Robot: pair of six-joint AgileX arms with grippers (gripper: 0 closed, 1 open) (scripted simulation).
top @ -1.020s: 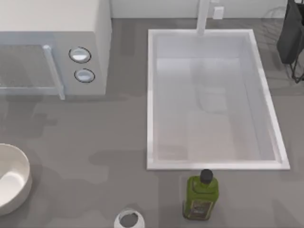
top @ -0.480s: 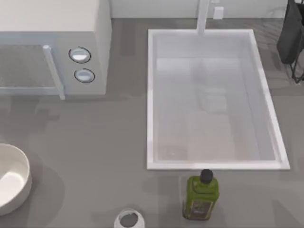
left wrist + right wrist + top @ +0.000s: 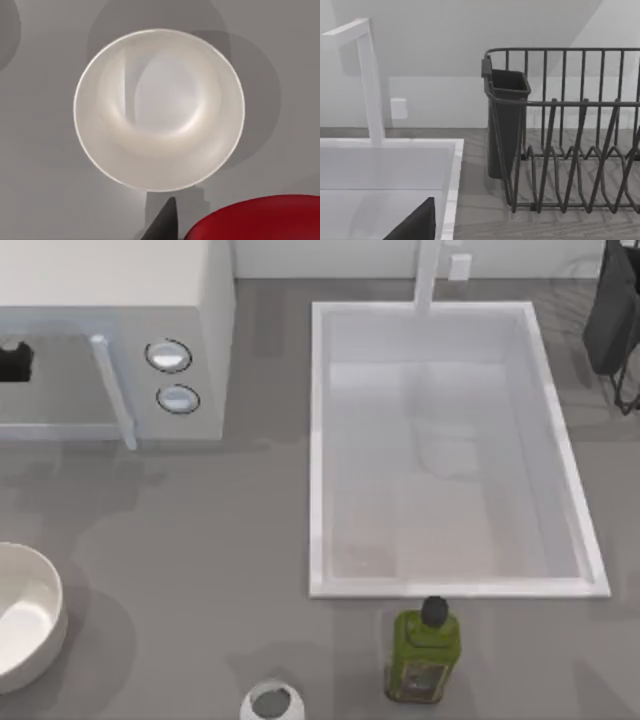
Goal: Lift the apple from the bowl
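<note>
Red apple (image 3: 255,220) outside white bowl (image 3: 159,107)

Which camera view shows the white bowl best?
The left wrist view: it looks straight down on the whole bowl, its rim complete and its inside bare, with the red apple at the picture's edge, outside it. The top view cuts the bowl at the table's left edge.

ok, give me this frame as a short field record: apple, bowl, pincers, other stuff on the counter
apple: glossy red round apple out of the bowl, close under the left wrist camera
bowl: plain white round bowl holds nothing, sits at the counter's left edge
left pincer: dark fingertip beside the apple, outside the bowl
right pincer: parked by the white sink
other: green bottle, small white-rimmed cup, dark wire dish rack, white microwave
</note>
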